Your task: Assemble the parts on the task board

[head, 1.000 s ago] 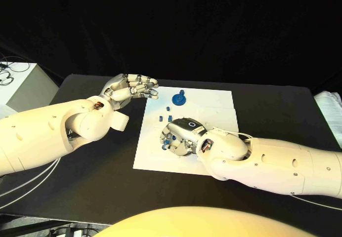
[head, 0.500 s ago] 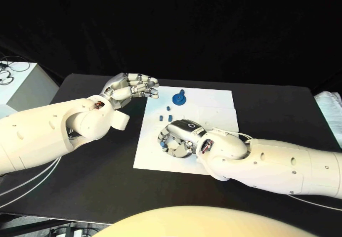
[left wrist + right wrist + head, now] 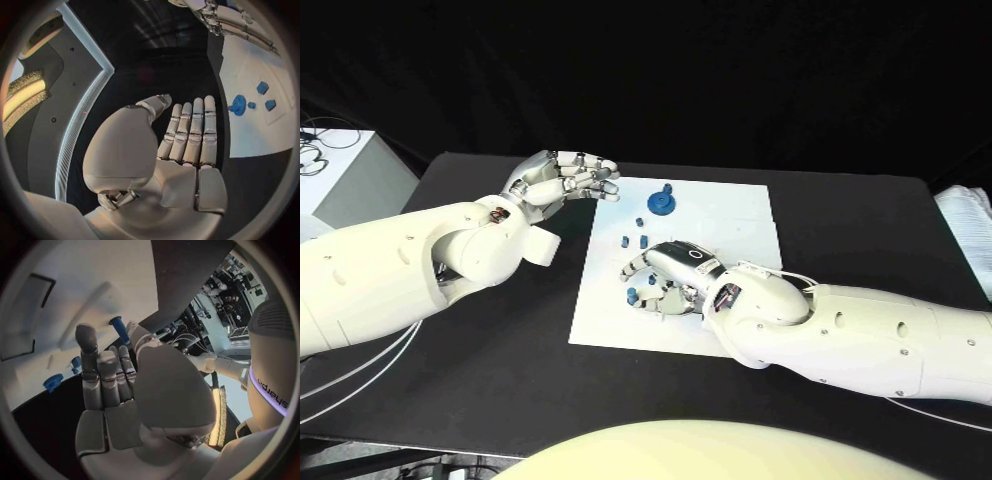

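The white task board (image 3: 733,215) lies mid-table. A round blue part with a knob (image 3: 665,202) stands near its far edge, with small blue parts (image 3: 633,241) below it. My right hand (image 3: 672,280) is low over the board's left half, fingers curled. In the right wrist view a blue peg (image 3: 119,329) sits tilted by the thumb tip, not pinched, with two more blue parts (image 3: 76,362) on the board (image 3: 75,285) beside it. My left hand (image 3: 567,180) hovers off the board's far left corner, fingers straight and side by side (image 3: 190,130), holding nothing. The left wrist view also shows the round part (image 3: 238,105).
A white box (image 3: 358,180) stands off the table's left side, and a white stack (image 3: 971,230) lies at the right edge. Cables (image 3: 358,370) hang by the left arm. Bare black tabletop (image 3: 488,340) lies near the front left.
My right hand has barely moved over the board. The left hand has stayed nearly still.
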You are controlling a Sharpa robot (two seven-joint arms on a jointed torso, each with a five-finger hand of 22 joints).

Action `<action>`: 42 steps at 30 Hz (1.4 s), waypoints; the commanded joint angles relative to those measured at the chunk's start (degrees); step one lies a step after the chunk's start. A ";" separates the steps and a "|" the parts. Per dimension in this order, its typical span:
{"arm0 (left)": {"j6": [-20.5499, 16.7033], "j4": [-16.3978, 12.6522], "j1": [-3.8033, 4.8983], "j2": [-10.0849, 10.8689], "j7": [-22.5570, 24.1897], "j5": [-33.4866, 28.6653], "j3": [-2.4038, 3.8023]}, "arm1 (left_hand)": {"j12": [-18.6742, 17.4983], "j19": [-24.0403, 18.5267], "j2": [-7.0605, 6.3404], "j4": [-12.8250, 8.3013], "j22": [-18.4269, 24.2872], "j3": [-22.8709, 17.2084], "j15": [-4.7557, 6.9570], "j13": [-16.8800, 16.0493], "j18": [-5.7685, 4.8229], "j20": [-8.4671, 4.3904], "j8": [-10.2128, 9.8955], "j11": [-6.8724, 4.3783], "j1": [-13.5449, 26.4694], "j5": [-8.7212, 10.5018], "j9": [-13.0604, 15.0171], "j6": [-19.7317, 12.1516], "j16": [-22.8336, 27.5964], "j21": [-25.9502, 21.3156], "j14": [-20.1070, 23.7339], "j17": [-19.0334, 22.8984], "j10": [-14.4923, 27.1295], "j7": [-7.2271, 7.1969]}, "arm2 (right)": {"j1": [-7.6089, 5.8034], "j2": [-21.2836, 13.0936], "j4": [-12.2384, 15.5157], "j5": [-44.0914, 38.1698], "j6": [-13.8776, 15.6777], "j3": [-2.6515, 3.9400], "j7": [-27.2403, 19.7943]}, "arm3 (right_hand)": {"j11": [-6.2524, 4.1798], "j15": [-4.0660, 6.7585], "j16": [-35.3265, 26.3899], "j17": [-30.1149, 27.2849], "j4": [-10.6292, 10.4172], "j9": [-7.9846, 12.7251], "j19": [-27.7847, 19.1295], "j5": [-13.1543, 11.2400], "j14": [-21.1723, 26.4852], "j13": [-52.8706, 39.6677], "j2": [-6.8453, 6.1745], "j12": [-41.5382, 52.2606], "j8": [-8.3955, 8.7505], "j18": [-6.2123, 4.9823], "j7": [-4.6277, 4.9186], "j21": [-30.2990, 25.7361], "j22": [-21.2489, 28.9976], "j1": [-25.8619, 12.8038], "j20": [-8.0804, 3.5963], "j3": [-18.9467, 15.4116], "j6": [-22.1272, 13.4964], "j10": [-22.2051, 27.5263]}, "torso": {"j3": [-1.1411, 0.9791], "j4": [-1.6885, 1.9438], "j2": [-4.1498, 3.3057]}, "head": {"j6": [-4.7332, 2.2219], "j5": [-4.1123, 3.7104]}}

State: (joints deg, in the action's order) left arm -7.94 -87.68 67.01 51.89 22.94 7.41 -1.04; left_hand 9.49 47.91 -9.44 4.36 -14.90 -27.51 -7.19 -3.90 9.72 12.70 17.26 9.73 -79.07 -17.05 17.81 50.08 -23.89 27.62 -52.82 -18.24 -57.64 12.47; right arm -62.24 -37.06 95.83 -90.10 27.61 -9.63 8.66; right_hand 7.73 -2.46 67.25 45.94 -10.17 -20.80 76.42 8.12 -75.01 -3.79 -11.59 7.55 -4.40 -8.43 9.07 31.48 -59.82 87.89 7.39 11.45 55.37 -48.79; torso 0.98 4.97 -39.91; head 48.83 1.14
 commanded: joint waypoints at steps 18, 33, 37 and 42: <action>0.75 0.12 0.03 0.61 0.91 -0.24 0.02 | 0.43 0.29 0.21 0.08 0.15 -0.42 -0.08 -0.07 0.53 0.20 0.22 0.01 0.29 -0.25 -0.10 -0.45 -0.30 -0.32 0.42 -0.16 0.54 -0.07 | -3.80 -17.85 5.55 28.21 -0.40 0.54 -11.58 | -3.90 3.44 6.64 10.79 -6.06 1.21 6.91 -0.77 -7.52 -1.53 0.68 7.88 -1.03 1.15 -0.46 13.26 -6.03 -0.89 -2.81 8.06 3.54 -21.01 | 0.08 -0.76 0.55 | -1.02 -3.61; 1.07 -1.42 -0.07 1.54 1.13 -0.03 -0.01 | 0.68 0.43 -0.22 0.78 0.48 0.21 -0.16 -0.09 0.53 0.37 0.27 0.09 1.28 -0.04 -0.14 -0.72 -0.46 -0.87 0.60 -0.44 0.77 0.00 | -3.05 -27.03 8.49 21.97 -3.00 0.28 2.02 | -6.53 5.55 14.83 27.07 -6.41 -2.60 9.94 8.90 -11.85 -60.32 0.16 61.57 -7.36 3.74 -3.13 31.01 -17.10 -15.61 -4.87 0.93 3.76 -28.56 | 0.02 -1.45 0.92 | -0.91 -5.31; 1.09 -2.14 -0.11 1.84 1.21 -0.08 -0.01 | 0.80 0.53 -0.44 1.07 0.67 0.55 -0.17 -0.11 0.56 0.44 0.30 0.07 1.61 0.15 -0.14 -0.83 -0.54 -1.16 0.66 -0.57 0.86 0.01 | -2.56 -27.91 9.33 18.97 -2.52 0.23 5.60 | -6.68 5.66 16.95 31.13 -6.44 -3.73 10.40 8.53 -12.60 -69.48 0.53 68.84 -8.90 4.23 -3.35 34.32 -19.06 -16.85 -4.98 -1.24 3.22 -31.94 | 0.12 -1.26 0.94 | -1.04 -5.71; 1.43 -2.62 -0.12 2.04 1.58 -0.10 -0.01 | 1.29 1.04 -1.53 2.52 1.49 2.41 -0.21 -0.20 0.66 0.70 0.44 0.05 3.12 0.17 -0.16 -1.14 -0.82 -2.38 0.93 -1.03 1.14 -0.06 | -2.16 -28.11 10.04 15.73 -1.59 0.21 8.45 | -6.75 5.67 17.90 33.15 -6.45 -4.37 10.42 8.26 -12.91 -71.02 0.59 69.80 -9.90 4.37 -3.48 35.27 -19.73 -17.33 -4.99 -2.99 3.04 -32.15 | 0.08 -1.15 0.96 | -1.18 -5.59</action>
State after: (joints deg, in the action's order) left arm -7.76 -90.04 66.89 53.94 23.27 7.43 -1.09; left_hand 10.66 48.66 -10.95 6.81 -13.49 -25.37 -7.38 -4.07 9.71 13.45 17.51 9.70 -76.34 -17.05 17.71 49.25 -24.57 25.39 -52.20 -19.24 -56.79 12.48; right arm -64.50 -65.15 105.61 -69.61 26.19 -9.43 12.63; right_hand 1.02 2.68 85.00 74.96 -16.62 -25.15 84.11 16.54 -84.03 -74.69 -10.86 77.15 -14.13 -4.82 5.70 66.57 -74.95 70.87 2.77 8.59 58.74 -80.58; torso 1.06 3.70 -38.97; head 47.77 -4.44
